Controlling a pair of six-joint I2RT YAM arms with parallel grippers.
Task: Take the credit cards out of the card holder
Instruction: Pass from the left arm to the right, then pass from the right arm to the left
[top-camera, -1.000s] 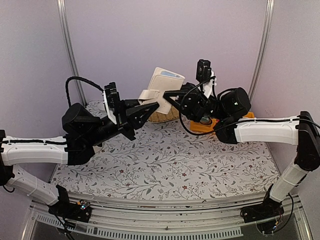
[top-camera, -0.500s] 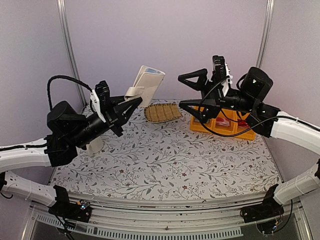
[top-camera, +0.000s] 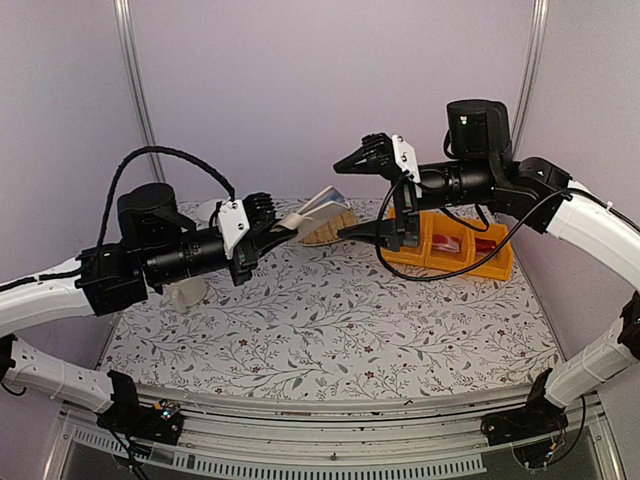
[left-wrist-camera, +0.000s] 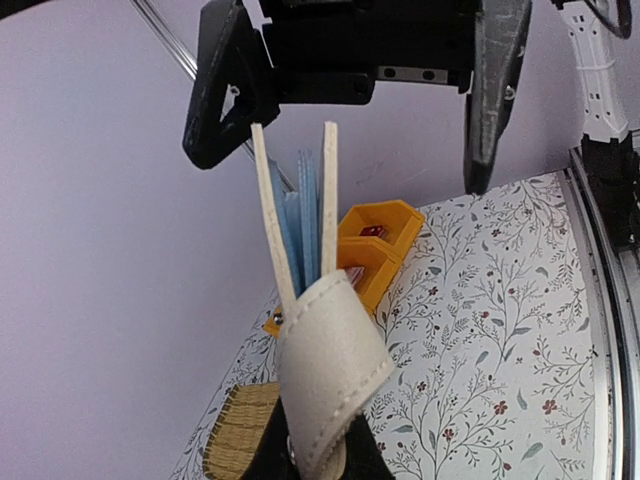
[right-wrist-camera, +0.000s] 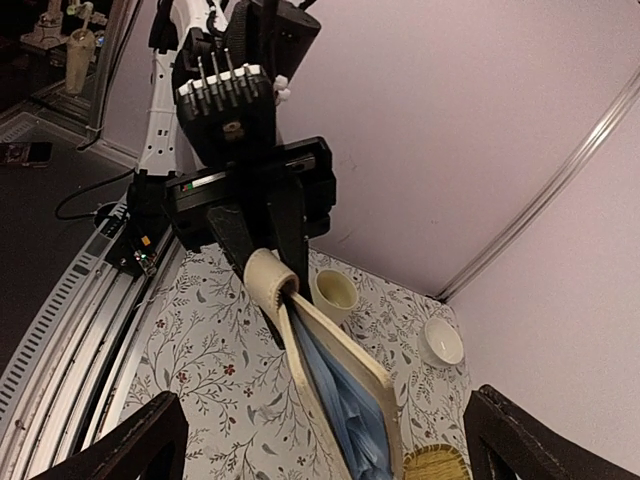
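Left gripper (top-camera: 278, 232): jaws narrow, clamped on the strap end of the card holder (top-camera: 320, 205).
Card holder: off the table, in the air over its far middle, above the woven mat (top-camera: 332, 226). It points right toward the other arm. From the left wrist it shows edge-on, with its two cream flaps spread a little apart.
Light blue card (left-wrist-camera: 303, 215): inside the holder, between the flaps, its edge showing at the open end.
Red-pink card: not made out in the holder.
Right gripper (top-camera: 350, 196): jaws spread wide and holding nothing. The holder's free end sits between the two fingertips, apart from both.
Orange bin (top-camera: 455, 262): on the table at far right, below the right arm. Red contents show in its compartments, too small to name.
Cups: a cream one (right-wrist-camera: 335, 290) and a white one (right-wrist-camera: 442, 341) stand on the left side of the table.
Table (top-camera: 330, 340): covered with a floral-print cloth.
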